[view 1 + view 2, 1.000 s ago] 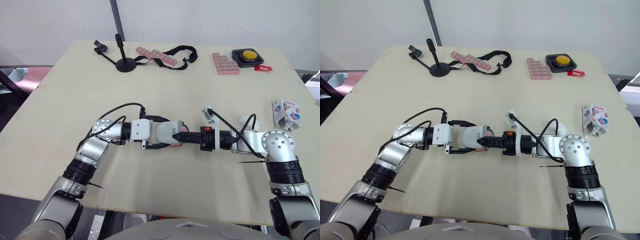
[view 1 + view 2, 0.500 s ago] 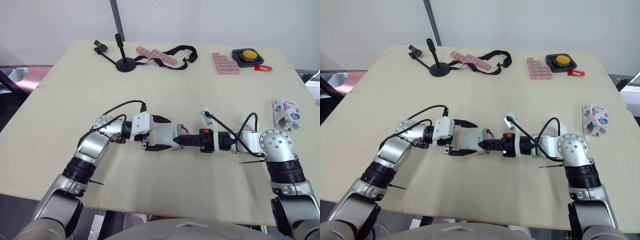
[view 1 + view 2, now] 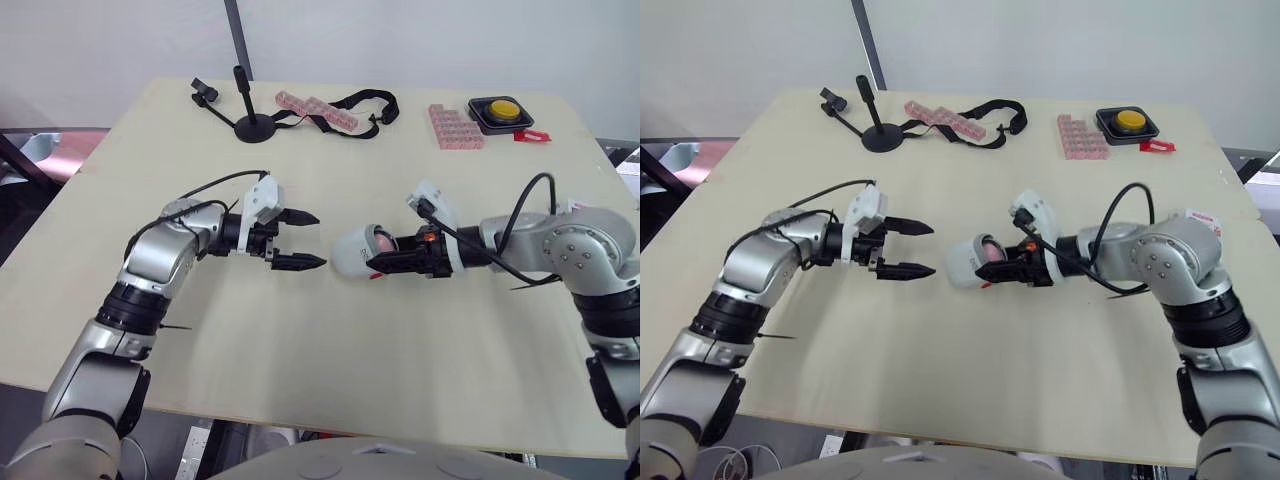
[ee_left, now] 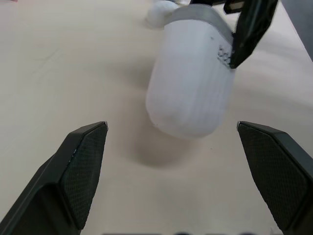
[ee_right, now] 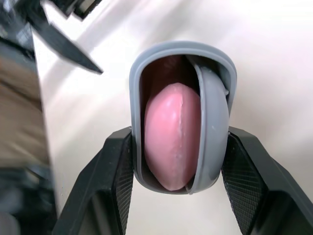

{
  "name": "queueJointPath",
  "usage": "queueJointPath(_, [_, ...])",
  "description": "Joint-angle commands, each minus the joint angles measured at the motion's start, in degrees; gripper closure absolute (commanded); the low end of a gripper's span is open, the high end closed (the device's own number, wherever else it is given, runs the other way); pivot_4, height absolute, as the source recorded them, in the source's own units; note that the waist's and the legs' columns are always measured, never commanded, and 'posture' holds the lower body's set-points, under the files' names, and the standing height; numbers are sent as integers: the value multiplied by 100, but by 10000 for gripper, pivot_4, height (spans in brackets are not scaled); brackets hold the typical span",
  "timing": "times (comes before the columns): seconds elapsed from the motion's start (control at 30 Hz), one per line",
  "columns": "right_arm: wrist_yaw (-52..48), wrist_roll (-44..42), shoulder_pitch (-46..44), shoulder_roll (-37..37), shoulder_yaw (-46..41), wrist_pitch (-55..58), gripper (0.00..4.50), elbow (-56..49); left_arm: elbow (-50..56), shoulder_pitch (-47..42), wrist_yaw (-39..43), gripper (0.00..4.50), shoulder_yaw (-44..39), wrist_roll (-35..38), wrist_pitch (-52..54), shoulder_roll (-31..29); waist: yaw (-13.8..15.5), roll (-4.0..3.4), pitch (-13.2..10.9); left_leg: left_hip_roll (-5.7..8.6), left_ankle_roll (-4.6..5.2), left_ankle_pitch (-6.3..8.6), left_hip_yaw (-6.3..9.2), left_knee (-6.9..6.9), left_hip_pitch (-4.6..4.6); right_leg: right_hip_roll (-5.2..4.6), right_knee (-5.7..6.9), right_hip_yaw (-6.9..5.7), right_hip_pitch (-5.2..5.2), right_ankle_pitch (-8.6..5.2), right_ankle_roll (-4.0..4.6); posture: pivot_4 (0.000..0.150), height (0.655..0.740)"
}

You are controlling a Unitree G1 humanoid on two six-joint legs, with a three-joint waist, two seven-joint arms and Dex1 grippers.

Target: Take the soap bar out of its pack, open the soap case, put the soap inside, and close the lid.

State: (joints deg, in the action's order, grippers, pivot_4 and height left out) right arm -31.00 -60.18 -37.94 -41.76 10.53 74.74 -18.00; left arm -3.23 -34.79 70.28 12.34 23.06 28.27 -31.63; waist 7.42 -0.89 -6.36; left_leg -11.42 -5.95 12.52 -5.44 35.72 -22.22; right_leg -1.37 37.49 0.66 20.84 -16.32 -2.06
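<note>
Table (image 3: 330, 170), seen from the head camera. The two arms reach inward from opposite sides, with the soap case (image 3: 350, 252) at mid-table between them.

Left gripper (image 3: 320, 240): fingers spread wide and empty, just beside the case's closed end but apart from it.

Right gripper (image 5: 178, 137): fingers clamped on the two flanks of the case near its mouth.

The case's long axis runs across the table from one gripper to the other. Its rounded closed end points at the left gripper, and its grey-rimmed mouth faces the right wrist. It hangs above the table.

The pink soap (image 5: 168, 161) sits inside on edge, seen end-on. A grey flap (image 5: 214, 122), probably the lid, stands ajar beside it.

Risks, as judged:
- With the mouth unsealed, tipping that end downward could let the soap slide out.
- The smooth shell could slip in the clamp if the left gripper pushes on the closed end.
- The right fingers near the rim may obstruct the lid's closing.
</note>
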Motion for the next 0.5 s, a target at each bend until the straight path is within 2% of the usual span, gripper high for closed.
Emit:
queueJointPath(0.03, [-813,906,-533,-569,734,-508,24287,-597,276,-284,-164,88,-114,251,551,132,45,-1,-1,0,-1,1,1,2,-10,4,-2,-3,2,1,-1,1500,7400])
queueJointPath(0.2, [-1733,2180,-1102,-1403,2018,-969,24287,-1151,922,-217,-313,88,314,180,812,367,101,1,-3,0,-2,3,4,12,-28,7,-7,-6,4,1,-3,1500,7400])
queueJointPath(0.37, [-2093,2770,-1259,-1472,2344,-1145,24287,-1255,1369,-56,-446,88,749,-26,701,490,84,1,-4,-2,-4,4,4,14,-29,8,-4,-1,4,2,-4,1500,7400])
queueJointPath(0.5, [-2346,3217,-1400,-1448,2536,-1275,24287,-1238,1329,0,-672,88,978,-272,509,661,35,1,-4,-4,-3,3,4,14,-25,8,6,2,3,2,-4,1500,7400])
